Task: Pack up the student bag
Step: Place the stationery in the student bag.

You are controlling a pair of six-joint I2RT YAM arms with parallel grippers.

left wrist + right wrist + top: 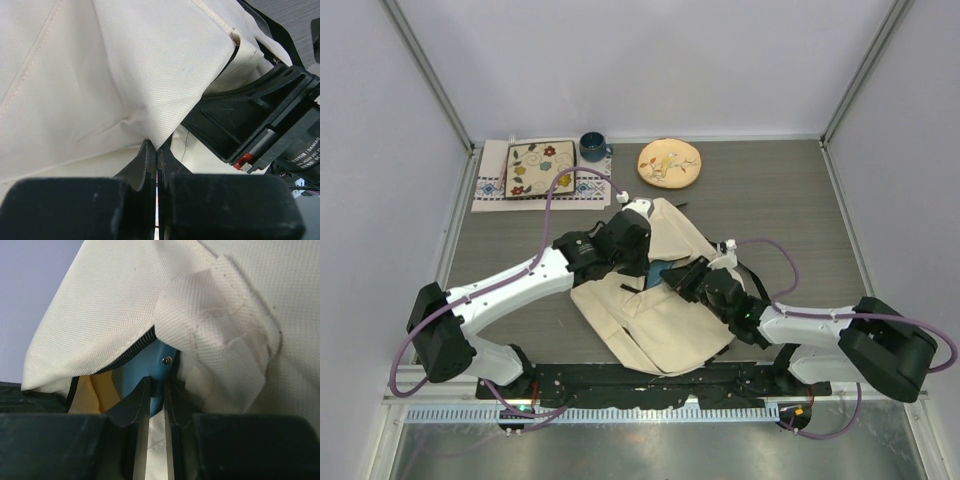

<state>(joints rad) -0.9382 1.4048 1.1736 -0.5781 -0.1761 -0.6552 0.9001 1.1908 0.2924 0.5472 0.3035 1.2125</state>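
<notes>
The cream student bag point(665, 315) lies on the table between the two arms, with a black strap out to its right. My left gripper point(632, 248) is shut on a fold of the bag's fabric point(125, 75), its jaws pinching the cloth at the tips point(157, 148) and holding the flap up. My right gripper point(680, 278) is shut on a flat blue object point(150, 365) with a small rivet, right at the bag's zipper edge point(134, 348). The blue object point(658, 272) shows only partly under the raised flap. A yellowish surface point(92, 392) shows inside the opening.
At the back of the table sit a round yellowish floral plate point(669, 162), a dark blue mug point(592, 147) and a square floral tile point(538, 169) on a patterned cloth point(488, 190). Metal frame posts stand at the table's back corners.
</notes>
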